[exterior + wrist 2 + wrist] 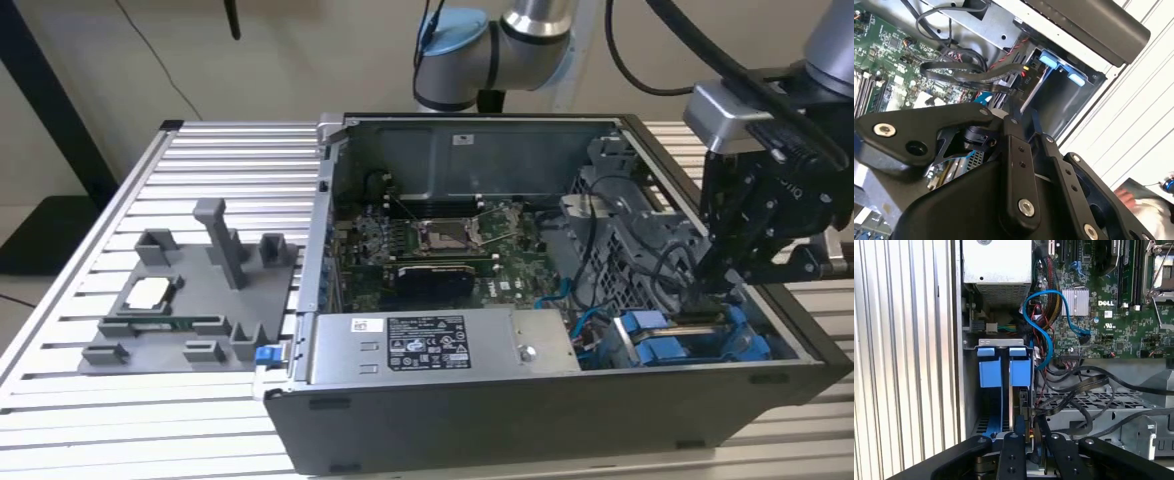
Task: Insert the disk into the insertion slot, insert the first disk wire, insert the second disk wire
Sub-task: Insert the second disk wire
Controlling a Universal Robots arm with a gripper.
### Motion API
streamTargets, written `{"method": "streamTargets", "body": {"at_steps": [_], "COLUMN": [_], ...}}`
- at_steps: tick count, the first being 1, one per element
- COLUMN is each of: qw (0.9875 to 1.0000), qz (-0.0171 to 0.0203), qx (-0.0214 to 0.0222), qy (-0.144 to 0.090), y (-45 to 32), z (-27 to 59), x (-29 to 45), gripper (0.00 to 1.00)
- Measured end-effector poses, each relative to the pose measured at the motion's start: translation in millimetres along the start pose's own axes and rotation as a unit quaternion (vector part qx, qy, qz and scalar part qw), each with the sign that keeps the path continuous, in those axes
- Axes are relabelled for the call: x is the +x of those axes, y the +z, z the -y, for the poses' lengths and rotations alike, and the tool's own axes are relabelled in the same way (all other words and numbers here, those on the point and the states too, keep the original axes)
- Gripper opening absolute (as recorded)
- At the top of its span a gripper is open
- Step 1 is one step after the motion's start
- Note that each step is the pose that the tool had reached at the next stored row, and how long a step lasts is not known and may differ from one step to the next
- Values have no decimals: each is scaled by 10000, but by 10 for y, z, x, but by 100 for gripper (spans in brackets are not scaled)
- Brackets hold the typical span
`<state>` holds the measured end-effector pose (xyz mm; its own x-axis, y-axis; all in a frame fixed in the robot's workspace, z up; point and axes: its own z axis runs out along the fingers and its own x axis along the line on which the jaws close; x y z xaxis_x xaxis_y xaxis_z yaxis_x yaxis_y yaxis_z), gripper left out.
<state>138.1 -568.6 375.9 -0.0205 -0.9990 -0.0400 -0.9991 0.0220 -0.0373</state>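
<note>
well, the gripper (701, 300) stands low inside the open computer case (561, 415), at about four o'clock in the exterior view, right over the drive bay. its fingers are drawn narrow, and in both wrist views they seem pinched on the black plug of a disk wire (1021, 82). i cannot tell which of the two wires it is.

the disk (1020, 374) already sits in the insertion slot (1001, 342), its blue carrier tabs side by side just under the slot's metal rim. in the exterior view the blue frame (681, 345) shows at four o'clock, just beside the power supply (427, 345), which lies at six. the motherboard (441, 240) fills the middle.

as a judgement, the wire is light and limp, so only its stiff plug gives a sure hold, taken across its flat sides. the plug's plastic and the drive's pins look fragile, so it wants a square, gentle push. loose black cables (1079, 385) and a blue cable (1046, 320) crowd close by and could snag.
</note>
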Motion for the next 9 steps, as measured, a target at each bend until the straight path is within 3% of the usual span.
{"method": "streamTargets", "body": {"at_steps": [9], "qw": [10000], "qz": [0], "qx": [0], "qy": [6], "y": [-78], "z": [3], "x": [-3], "gripper": [24]}}
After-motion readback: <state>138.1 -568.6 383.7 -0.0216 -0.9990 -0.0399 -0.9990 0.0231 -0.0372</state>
